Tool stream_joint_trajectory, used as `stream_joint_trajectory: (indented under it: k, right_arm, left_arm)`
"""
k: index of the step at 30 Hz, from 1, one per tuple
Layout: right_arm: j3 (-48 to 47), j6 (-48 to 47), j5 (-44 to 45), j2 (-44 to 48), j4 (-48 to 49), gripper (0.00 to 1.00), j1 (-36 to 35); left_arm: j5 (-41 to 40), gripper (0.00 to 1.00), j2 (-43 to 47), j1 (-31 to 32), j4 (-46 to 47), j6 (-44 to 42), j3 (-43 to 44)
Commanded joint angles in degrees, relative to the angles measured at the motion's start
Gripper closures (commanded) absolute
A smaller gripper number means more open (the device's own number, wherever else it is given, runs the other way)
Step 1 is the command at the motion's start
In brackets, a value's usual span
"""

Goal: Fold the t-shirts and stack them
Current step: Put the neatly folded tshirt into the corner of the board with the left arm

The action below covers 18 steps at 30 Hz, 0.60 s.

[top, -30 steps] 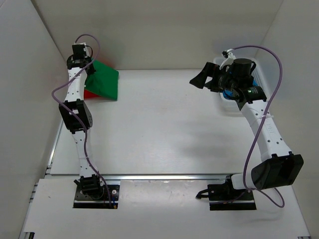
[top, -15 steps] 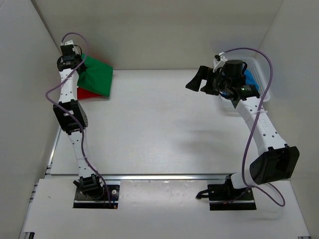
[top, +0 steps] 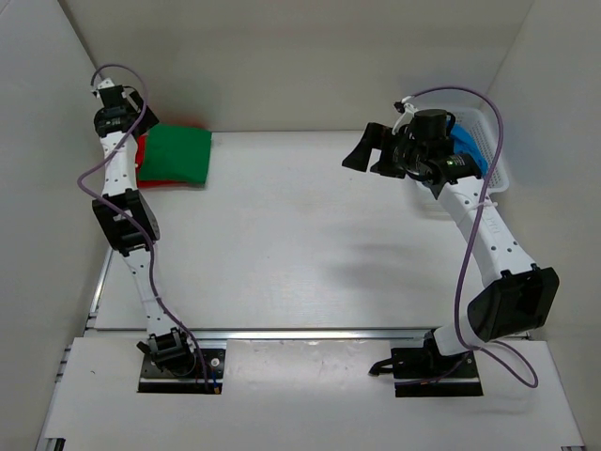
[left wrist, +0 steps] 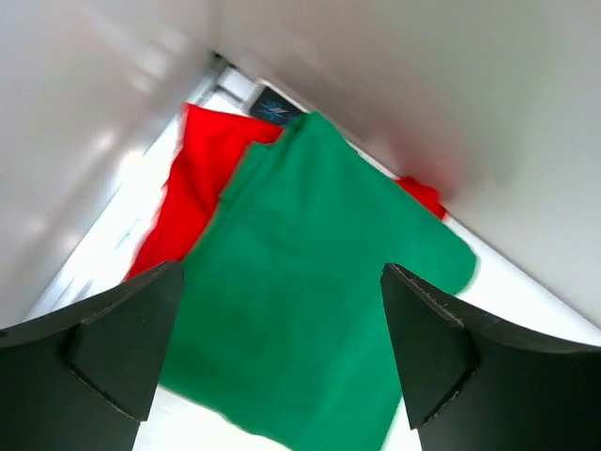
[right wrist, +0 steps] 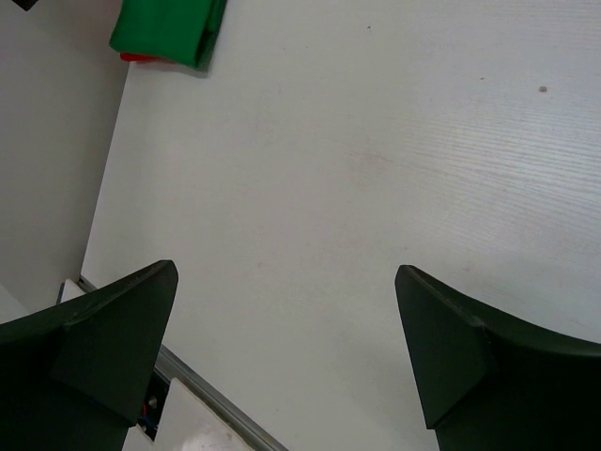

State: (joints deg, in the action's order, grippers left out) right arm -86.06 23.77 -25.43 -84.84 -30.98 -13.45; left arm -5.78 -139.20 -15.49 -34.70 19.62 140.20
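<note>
While the left end effector (left wrist: 282,272) hangs over the far left corner with its fingers spread wide and nothing between them, the folded plain green cloth t-shirt (top: 178,155) lies flat right under it. It's sitting on top of the bright red cloth t-shirt (left wrist: 202,188), whose edges peek out along the left side. Both rest on the white tabletop (top: 300,244), close to the back wall. Over on the right, the right end effector (top: 368,152) is wide open too, empty, hovering above bare tabletop. Behind it, the blue cloth t-shirt (top: 472,150) sits in the white plastic lattice basket (top: 500,164), partly hidden by the arm.
</note>
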Motion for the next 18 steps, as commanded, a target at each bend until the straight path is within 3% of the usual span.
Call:
stream_joint_trajectory:
  k: [1, 6, 11, 18]
  right_arm:
    - [-2.2, -0.5, 0.8, 0.5, -0.2, 0.01, -1.1]
    - [1.8, 0.3, 2.5, 3.2, -0.7, 0.01, -2.4]
    - [9.2, -1.0, 5.0, 7.7, -2.3, 0.01, -2.1]
    - [21.6, -0.8, 8.3, 20.2, -3.5, 0.01, 1.8]
  left_arm:
    - [0.0, 0.02, 3.3, -3.9, -0.5, 5.4, -1.1]
    - [7.1, 0.02, 11.4, -2.9, 0.9, 3.8, -11.8]
    - [21.2, 0.01, 22.4, 2.5, 1.0, 3.7, -27.4]
    - [17.1, 0.02, 46.4, 14.3, 0.4, -0.3, -57.9]
